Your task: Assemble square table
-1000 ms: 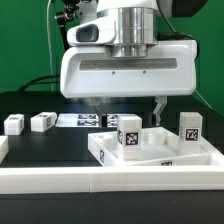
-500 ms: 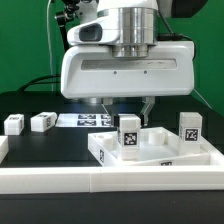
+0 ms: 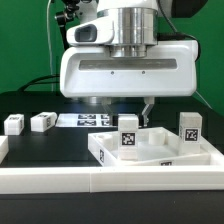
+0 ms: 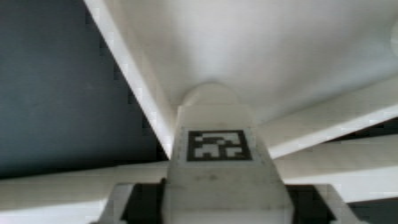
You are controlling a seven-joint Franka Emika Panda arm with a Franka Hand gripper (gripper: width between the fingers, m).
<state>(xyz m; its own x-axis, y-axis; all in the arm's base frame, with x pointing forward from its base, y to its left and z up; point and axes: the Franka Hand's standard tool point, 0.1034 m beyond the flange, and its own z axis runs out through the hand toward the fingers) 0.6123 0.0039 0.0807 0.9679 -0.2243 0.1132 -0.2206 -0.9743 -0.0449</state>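
Note:
The square table's white slab (image 3: 160, 152) lies at the exterior view's right with its raised rim up. One tagged white leg (image 3: 129, 134) stands upright on it near a corner. My gripper (image 3: 128, 110) hangs straight above and is shut on the top of that leg. In the wrist view the leg (image 4: 217, 135) runs away from my gripper (image 4: 217, 205), with a black pad (image 4: 306, 203) pressed to each side and the slab's rim (image 4: 134, 60) beneath. A second leg (image 3: 190, 126) stands at the slab's far right. Two legs (image 3: 13, 123) (image 3: 41, 121) rest on the black table.
The marker board (image 3: 85, 120) lies flat behind the slab, under the arm. A long white border wall (image 3: 100, 182) runs along the front edge. The arm's broad white body (image 3: 125, 70) fills the upper middle of the exterior view. A green backdrop stands behind.
The finger at the exterior view's right moved inward against the leg: the gripper went from wide open to shut on the leg. Arm, slab and other legs stayed put.

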